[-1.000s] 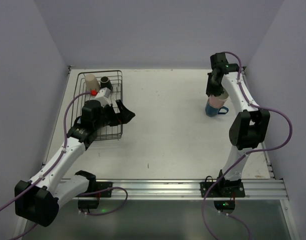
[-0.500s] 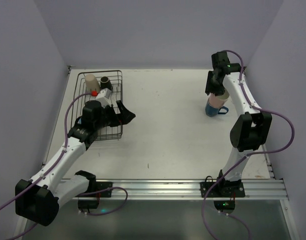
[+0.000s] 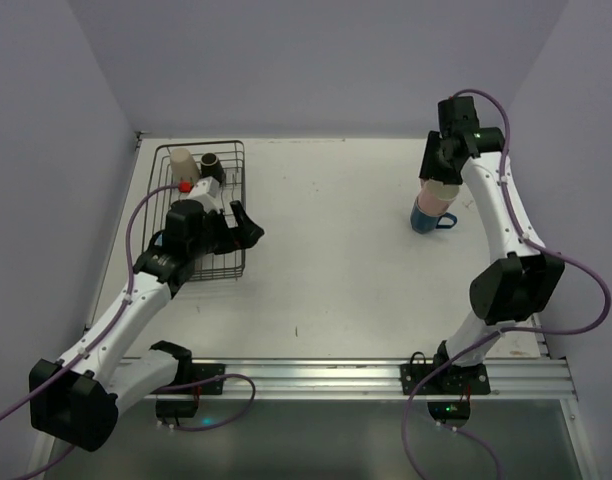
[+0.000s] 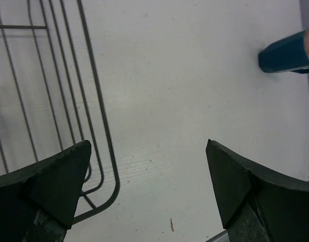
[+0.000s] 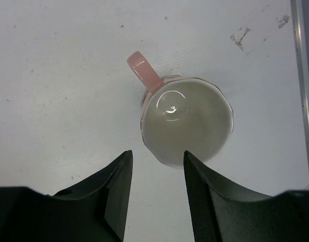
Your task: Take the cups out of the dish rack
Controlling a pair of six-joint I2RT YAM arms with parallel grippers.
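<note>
Above the pink mug [image 5: 187, 123], stacked on a blue mug [image 3: 426, 220], the right claw [image 5: 157, 154] hangs apart, empty. Over the dish rack's [image 3: 231, 165] near right corner, the left claw [image 4: 147, 151] gapes, holding nothing.

No legible text, label, brand, number or sign in any of the three views
</note>
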